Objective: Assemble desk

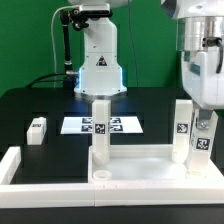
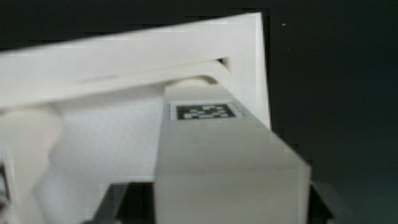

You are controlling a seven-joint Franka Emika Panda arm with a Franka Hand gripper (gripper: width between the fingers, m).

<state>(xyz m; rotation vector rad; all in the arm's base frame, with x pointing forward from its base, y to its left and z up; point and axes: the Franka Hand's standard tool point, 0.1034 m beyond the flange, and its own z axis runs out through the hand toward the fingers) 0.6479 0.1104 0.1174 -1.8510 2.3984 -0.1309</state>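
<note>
The white tabletop panel (image 1: 140,157) lies flat inside the front border wall. Two white leg blocks stand upright on it, one towards the exterior view's left (image 1: 100,128) and one on the right (image 1: 182,127). My gripper (image 1: 205,120) is at the far right, shut on a third leg block (image 1: 203,143) held upright at the panel's right corner. In the wrist view this tagged leg block (image 2: 217,140) runs from between my dark fingers (image 2: 128,203) down to the panel's corner (image 2: 125,70). A fourth leg block (image 1: 37,130) lies loose on the table at the left.
The marker board (image 1: 122,124) lies flat on the black table behind the panel. The robot base (image 1: 98,62) stands at the back centre. The low white border wall (image 1: 25,160) runs round the front and left of the work area.
</note>
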